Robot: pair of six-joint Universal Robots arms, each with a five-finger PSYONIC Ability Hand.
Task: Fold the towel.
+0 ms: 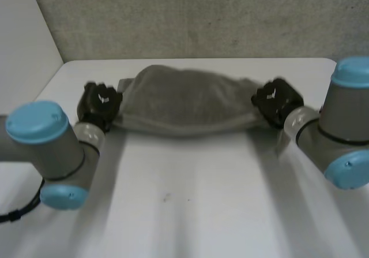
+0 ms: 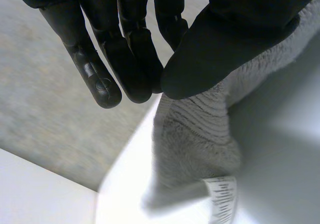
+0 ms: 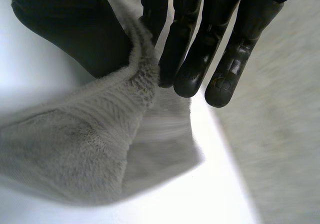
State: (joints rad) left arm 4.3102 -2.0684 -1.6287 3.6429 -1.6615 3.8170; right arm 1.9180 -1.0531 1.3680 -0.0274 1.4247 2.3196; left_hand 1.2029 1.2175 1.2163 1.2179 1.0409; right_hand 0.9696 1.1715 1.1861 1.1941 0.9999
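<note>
Towel: grey terry. Judged soft, limp and light, sagging wherever unsupported, so best held at the end corners. It spans the far side of the worktop. Left robot hand pinches the towel's left end between thumb and near-straight fingers. Right robot hand does likewise at the right end.

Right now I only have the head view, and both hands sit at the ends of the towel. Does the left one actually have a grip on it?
Observer: Yes. Its wrist view shows the left hand pinching the towel between thumb and fingers.
Operator: And the right?
Observer: The right hand does the same: the towel's edge runs up between its thumb and its fingers.
Operator: Anything hanging loose?
Observer: A white label sticks out at the towel's corner, past the left thumb.
</note>
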